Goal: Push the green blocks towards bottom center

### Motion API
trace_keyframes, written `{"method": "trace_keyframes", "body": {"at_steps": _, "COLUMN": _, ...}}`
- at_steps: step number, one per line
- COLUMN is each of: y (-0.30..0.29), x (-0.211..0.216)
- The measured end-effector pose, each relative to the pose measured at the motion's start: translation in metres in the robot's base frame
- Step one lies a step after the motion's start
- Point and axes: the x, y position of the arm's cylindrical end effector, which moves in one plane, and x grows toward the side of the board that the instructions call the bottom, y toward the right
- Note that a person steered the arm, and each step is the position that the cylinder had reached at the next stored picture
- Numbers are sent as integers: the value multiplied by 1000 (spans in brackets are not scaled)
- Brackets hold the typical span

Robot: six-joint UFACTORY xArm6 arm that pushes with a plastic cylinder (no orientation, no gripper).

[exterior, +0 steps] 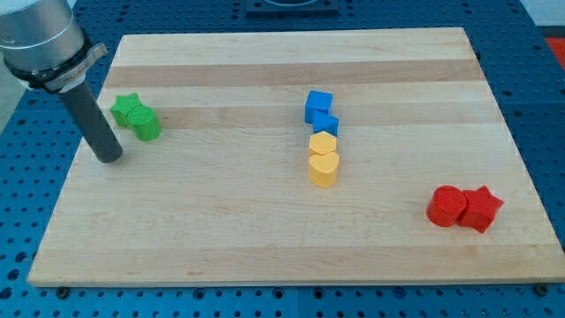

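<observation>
Two green blocks sit touching at the view's upper left: a green star point(126, 108) and a green cylinder point(145, 124) just to its lower right. My tip point(109, 157) rests on the wooden board point(221, 221), to the lower left of the green cylinder and a short gap away from it. The rod rises from the tip toward the view's top left.
A blue cube, a blue triangle and two yellow blocks point(323, 143) point(323, 168) form a column at the centre. A red cylinder point(447, 206) and a red star point(481, 208) sit at the lower right. The board's left edge runs close to the tip.
</observation>
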Motion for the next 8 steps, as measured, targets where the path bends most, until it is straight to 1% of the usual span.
{"method": "trace_keyframes", "body": {"at_steps": 1, "y": -8, "x": -45}}
{"method": "trace_keyframes", "body": {"at_steps": 2, "y": -26, "x": -129}}
{"method": "trace_keyframes", "body": {"at_steps": 4, "y": -34, "x": -128}}
{"method": "trace_keyframes", "body": {"at_steps": 5, "y": -20, "x": -176}}
{"method": "trace_keyframes", "body": {"at_steps": 6, "y": 3, "x": -176}}
{"method": "trace_keyframes", "body": {"at_steps": 7, "y": 4, "x": -160}}
{"method": "trace_keyframes", "body": {"at_steps": 8, "y": 4, "x": -112}}
